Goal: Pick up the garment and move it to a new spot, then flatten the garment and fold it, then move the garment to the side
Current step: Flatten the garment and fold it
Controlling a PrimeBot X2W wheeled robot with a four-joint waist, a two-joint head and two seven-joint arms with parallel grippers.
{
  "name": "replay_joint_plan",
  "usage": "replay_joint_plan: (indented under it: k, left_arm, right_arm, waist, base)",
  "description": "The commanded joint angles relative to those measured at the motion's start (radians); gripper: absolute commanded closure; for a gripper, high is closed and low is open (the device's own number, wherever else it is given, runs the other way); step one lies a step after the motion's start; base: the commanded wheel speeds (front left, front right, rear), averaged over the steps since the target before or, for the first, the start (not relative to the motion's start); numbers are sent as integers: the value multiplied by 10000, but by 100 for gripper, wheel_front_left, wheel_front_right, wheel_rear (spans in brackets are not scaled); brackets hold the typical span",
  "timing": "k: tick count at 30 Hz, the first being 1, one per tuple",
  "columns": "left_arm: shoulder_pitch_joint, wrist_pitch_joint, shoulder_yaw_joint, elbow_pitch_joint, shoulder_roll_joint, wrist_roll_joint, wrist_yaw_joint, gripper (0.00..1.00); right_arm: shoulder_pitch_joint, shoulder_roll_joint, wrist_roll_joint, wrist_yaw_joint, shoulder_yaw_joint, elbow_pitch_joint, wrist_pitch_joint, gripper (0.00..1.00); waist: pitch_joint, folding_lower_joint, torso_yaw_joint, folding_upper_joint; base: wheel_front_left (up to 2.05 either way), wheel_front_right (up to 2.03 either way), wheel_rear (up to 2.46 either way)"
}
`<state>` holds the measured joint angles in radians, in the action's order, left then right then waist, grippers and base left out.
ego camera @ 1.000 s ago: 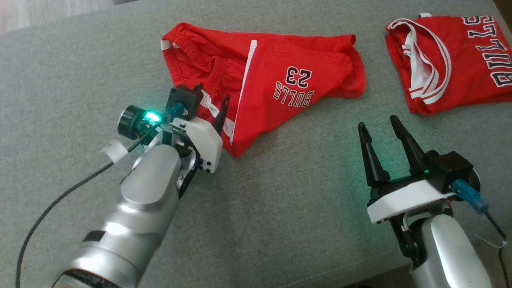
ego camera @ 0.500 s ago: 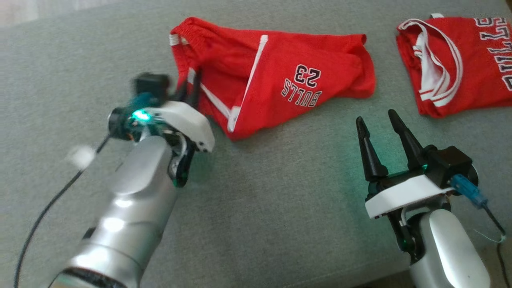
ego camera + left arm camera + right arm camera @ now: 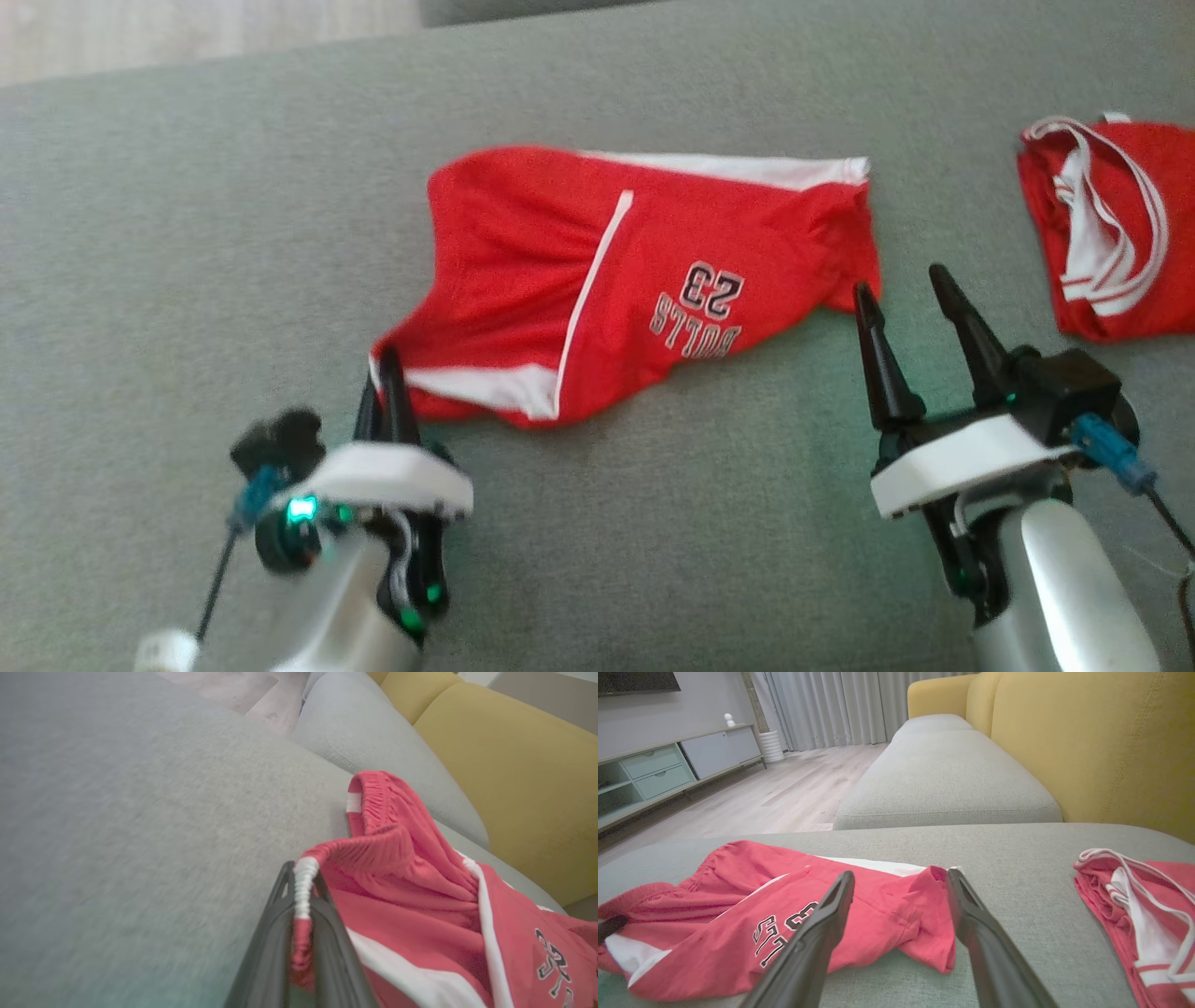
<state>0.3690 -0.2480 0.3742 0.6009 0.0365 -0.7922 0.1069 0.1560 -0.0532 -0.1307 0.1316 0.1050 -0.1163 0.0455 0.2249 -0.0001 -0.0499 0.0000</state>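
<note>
From the head camera, the red mesh basketball shorts with white side stripes and a "BULLS 23" print lie near the middle of the grey woven fabric sofa seat. Their long axis runs across the view, sloping from a near-left corner up to a far-right end. The print reads upside down from here, with the number on the far side of the word. A white band edges the far side towards the right end. The left gripper is at the near-left corner with its jaws together on the cloth. The right gripper stands just off the right end of the shorts, its jaws apart and holding nothing. Well to the right lies a folded red jersey with white trim, apart from the shorts.

In the left wrist view, the two dark fingers are clamped on the gathered elastic waistband where a short white section meets the red. The waistband rises slightly off the seat at the grip. The rest of the cloth trails away to the right, towards a mustard-yellow upholstered backrest.

In the right wrist view, the spread fingers frame the folded right end of the shorts, which lies flat on the seat between them and beyond their tips. The shorts stretch away to the left and the jersey lies at the right edge. Pale wooden floor shows beyond the seat.
</note>
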Motion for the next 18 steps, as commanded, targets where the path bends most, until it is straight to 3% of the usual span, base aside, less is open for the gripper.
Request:
replay_joint_plan:
  k: [1, 2, 6, 10, 15, 18]
  left_arm:
    - [-212, -105, -291, -421, 138, -40, 65, 20]
    - [-334, -107, -237, -532, 138, -22, 31, 0]
    - [-596, -119, -109, -1182, 384, 276, -134, 0]
    - [-588, -130, -115, -1950, 990, 1111, -220, 0]
    - [-772, -134, -293, -3235, 2100, 2957, -304, 0]
    - [-1062, -135, -703, -3572, 2315, 3282, -306, 0]
  right_arm:
    - [-88, 29, 65, -9, 181, 393, -65, 0]
    - [-117, 29, 69, -9, 170, 416, -104, 0]
    - [-139, -21, 136, -9, 188, 593, -327, 0]
    - [-95, -107, 177, -9, 165, 760, -516, 0]
    - [-69, -125, 161, -9, 151, 890, -785, 0]
    - [-74, -114, 97, -9, 268, 815, -1017, 0]
  waist:
    - [-247, 1, 240, 0]
    - [-308, 1, 299, 0]
    - [-473, 1, 513, 0]
    - [-576, 1, 672, 0]
    - [-702, 1, 815, 0]
    - [-727, 1, 848, 0]
  base:
    - [0, 0, 0]
    - [0, 0, 0]
    - [0, 0, 0]
    - [0, 0, 0]
    - [0, 0, 0]
    - [0, 0, 0]
